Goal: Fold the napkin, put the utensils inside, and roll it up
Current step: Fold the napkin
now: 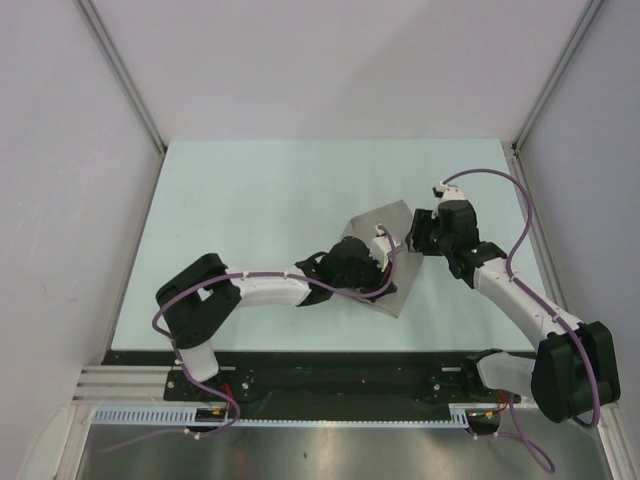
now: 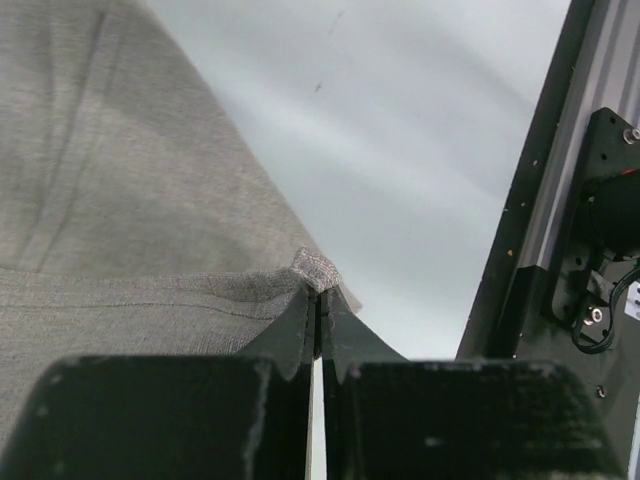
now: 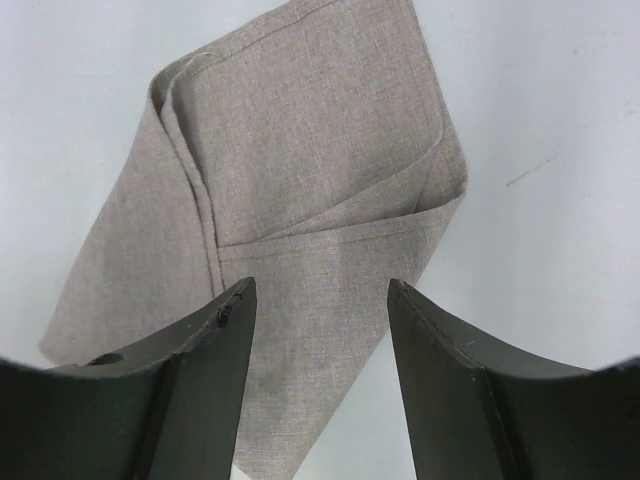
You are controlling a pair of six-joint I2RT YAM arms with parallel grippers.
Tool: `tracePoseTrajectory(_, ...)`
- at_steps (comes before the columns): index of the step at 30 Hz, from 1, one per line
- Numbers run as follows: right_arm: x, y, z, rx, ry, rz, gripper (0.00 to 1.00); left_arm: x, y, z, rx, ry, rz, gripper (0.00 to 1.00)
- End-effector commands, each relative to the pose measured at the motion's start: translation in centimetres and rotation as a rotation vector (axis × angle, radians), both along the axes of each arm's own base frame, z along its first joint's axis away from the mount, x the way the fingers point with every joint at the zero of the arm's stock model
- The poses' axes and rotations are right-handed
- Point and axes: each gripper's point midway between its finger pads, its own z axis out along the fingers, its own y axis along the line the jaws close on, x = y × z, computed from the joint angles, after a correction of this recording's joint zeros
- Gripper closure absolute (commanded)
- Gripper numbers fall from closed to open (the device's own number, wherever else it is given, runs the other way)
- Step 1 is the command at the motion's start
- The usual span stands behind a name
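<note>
Pinching a small corner of the napkin (image 2: 120, 200), the fingers (image 2: 292, 335) of the left gripper (image 2: 318, 305) are pressed tightly together, and only a little bunched tip of cloth is seen above their tips. From this corner the grey-beige cloth is spread away to the left of the wrist view. Beside it the pale table (image 2: 400, 130) is seen, and at the right edge of that view a black and metal rail (image 2: 560, 170) is found.

The fingers (image 3: 205, 370) of the right gripper (image 3: 320, 290) are held wide apart and nothing is gripped between them. Under and beyond them the napkin is laid on the table, folded in several layers: a doubled hem is seen at its upper left and a diagonal fold edge is seen across its middle. Whether the fingertips are touching the cloth cannot be told.

In the top view the napkin is found right of the table's centre, as a pointed shape with one corner toward the far side and one toward the near edge. Part of it is covered by the left arm (image 1: 270, 290), which is stretched from the left base across the table. The right gripper is placed at the cloth's right edge
</note>
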Motion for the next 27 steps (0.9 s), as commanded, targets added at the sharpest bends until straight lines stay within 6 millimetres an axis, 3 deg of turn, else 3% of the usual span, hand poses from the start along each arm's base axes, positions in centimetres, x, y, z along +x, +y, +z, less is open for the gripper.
tracePoseTrajectory(1, 0.0, -0.1, 0.6, 0.026, -0.023, -0.003, 0.39, -0.1, -2.7, 1.9, -0.067, -0.047, -0.037, 1.0)
tracePoseTrajectory(6, 0.0, -0.4, 0.6, 0.031, -0.023, -0.008, 0.39, -1.1, -3.2, -0.5, -0.029, -0.021, -0.058, 1.0)
tracePoseTrajectory(22, -0.3, -0.3, 0.1, 0.042, 0.003, 0.003, 0.39, -4.2, -4.6, -3.1, -0.018, 0.062, -0.141, 1.0)
tracePoseTrajectory(25, -0.5, -0.4, 0.0, 0.037, 0.012, 0.005, 0.39, -4.6, -4.7, -3.2, -0.022, 0.075, -0.159, 0.89)
tracePoseTrajectory(27, -0.7, -0.4, 0.0, 0.039, 0.019, 0.008, 0.39, -4.9, -4.7, -2.8, -0.032, 0.078, -0.172, 0.67)
